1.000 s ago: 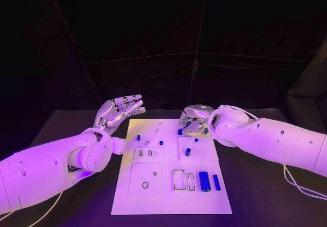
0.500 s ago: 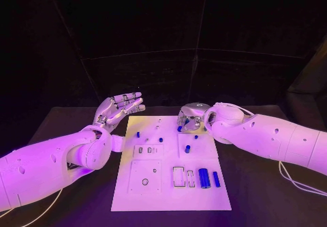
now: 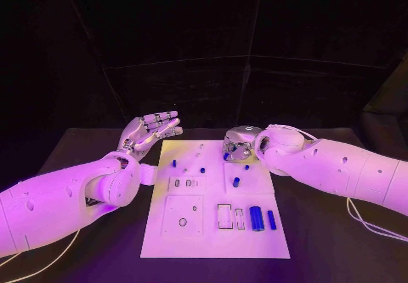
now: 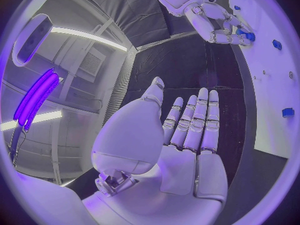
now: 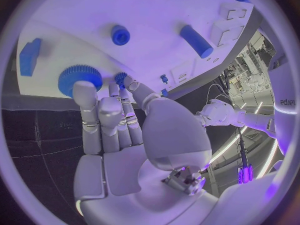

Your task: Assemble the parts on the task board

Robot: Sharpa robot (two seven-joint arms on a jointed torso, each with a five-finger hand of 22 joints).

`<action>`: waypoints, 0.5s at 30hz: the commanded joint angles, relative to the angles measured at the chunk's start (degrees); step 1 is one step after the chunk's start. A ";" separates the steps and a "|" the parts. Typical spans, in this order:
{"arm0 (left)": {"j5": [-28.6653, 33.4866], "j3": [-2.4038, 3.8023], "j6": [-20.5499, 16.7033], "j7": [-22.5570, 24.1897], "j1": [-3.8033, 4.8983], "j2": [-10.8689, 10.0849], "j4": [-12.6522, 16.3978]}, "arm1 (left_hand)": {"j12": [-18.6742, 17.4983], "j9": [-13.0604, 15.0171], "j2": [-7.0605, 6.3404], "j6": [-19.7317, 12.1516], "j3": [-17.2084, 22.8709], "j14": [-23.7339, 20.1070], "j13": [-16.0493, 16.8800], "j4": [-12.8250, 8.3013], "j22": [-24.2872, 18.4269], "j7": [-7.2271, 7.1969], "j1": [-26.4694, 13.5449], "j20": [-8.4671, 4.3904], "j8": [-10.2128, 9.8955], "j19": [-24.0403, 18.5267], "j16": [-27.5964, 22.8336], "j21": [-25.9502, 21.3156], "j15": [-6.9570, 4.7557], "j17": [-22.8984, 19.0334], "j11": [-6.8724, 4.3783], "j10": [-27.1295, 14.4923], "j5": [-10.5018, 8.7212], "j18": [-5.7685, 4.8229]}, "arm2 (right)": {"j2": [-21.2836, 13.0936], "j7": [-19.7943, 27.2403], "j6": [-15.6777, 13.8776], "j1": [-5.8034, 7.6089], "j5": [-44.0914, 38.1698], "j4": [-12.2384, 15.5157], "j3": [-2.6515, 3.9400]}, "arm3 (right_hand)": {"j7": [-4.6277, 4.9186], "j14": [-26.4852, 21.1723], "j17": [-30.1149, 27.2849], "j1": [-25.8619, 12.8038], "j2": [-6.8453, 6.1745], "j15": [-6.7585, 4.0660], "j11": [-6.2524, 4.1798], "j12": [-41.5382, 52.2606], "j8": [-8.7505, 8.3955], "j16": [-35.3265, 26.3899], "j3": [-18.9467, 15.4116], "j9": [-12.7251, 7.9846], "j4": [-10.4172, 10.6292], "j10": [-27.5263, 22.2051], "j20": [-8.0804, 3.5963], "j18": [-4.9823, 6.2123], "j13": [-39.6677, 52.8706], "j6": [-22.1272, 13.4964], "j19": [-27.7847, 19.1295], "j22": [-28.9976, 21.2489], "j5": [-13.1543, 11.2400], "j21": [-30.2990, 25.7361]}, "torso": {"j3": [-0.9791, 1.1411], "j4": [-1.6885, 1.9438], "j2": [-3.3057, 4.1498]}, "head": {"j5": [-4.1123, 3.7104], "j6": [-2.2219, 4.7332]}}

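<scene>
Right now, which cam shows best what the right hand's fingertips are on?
Right wrist view: the right hand has fingertips on a blue gear at the task board edge. The head view hides the gear behind that hand; the left wrist view shows it small and far.

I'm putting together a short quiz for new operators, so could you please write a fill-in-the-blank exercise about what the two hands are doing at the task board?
1. The left hand is raised beside the task board with its fingers spread, holding ____.
2. The right hand reaches over the board's ____ edge.
3. In the right wrist view, a fingertip touches a toothed blue ____.

Missing words: nothing; far; gear
</scene>
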 commanded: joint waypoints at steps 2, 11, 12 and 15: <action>-0.43 0.06 0.75 0.16 0.14 0.00 0.05 | 0.13 -0.02 0.53 -0.21 -0.09 0.48 0.00 -0.33 -0.04 4.33 0.13 0.14 -0.25 0.46 -0.15 0.37 -0.03 -0.05 0.11 -0.31 -0.01 0.72 | 0.47 0.34 1.75 0.14 -0.23 -0.56 0.04 | -0.10 1.43 0.89 -0.03 0.58 -0.27 0.09 0.16 0.02 1.18 0.95 0.03 0.11 0.65 -0.05 -1.18 0.05 0.75 0.36 0.90 -0.26 0.98 | -0.01 0.09 0.13 | 0.03 -0.30; -0.43 0.07 0.84 0.03 0.21 -0.09 -0.01 | 0.08 -0.03 0.57 -0.23 -0.07 0.51 -0.02 -0.45 -0.07 4.36 0.19 0.14 -0.30 0.49 -0.18 0.37 -0.02 -0.07 0.14 -0.41 0.01 0.71 | 0.96 0.34 2.41 0.14 -0.19 -1.40 0.04 | -0.41 1.30 2.39 0.02 0.67 -0.47 -0.25 0.38 0.18 2.91 2.21 0.10 0.23 1.70 -0.21 -1.36 0.12 1.84 0.41 2.67 -0.20 2.59 | -0.05 0.02 0.17 | 0.01 -0.67; -0.43 0.07 0.85 0.02 0.22 -0.11 -0.03 | 0.08 -0.03 0.57 -0.23 -0.07 0.51 -0.02 -0.45 -0.07 4.36 0.19 0.14 -0.30 0.49 -0.18 0.37 -0.02 -0.07 0.14 -0.41 0.01 0.71 | 0.99 0.42 2.36 0.14 -0.19 -1.37 0.03 | -0.42 1.29 2.43 0.02 0.66 -0.48 -0.26 0.39 0.18 2.95 2.25 0.10 0.23 1.74 -0.21 -1.37 0.12 1.87 0.40 2.70 -0.20 2.62 | -0.07 0.05 0.16 | -0.13 -0.84; -0.43 0.07 0.86 0.01 0.25 -0.19 -0.06 | 0.08 -0.03 0.57 -0.23 -0.07 0.51 -0.02 -0.45 -0.07 4.36 0.19 0.14 -0.30 0.49 -0.18 0.37 -0.02 -0.07 0.14 -0.41 0.01 0.71 | 1.07 0.62 1.66 0.13 -0.19 -1.17 0.03 | -0.51 1.22 2.69 0.14 0.71 -0.54 -0.33 0.42 0.19 3.34 2.71 0.11 0.22 1.99 -0.27 -1.39 0.14 2.17 0.32 3.04 -0.20 2.99 | -0.06 0.06 0.20 | -0.18 -0.77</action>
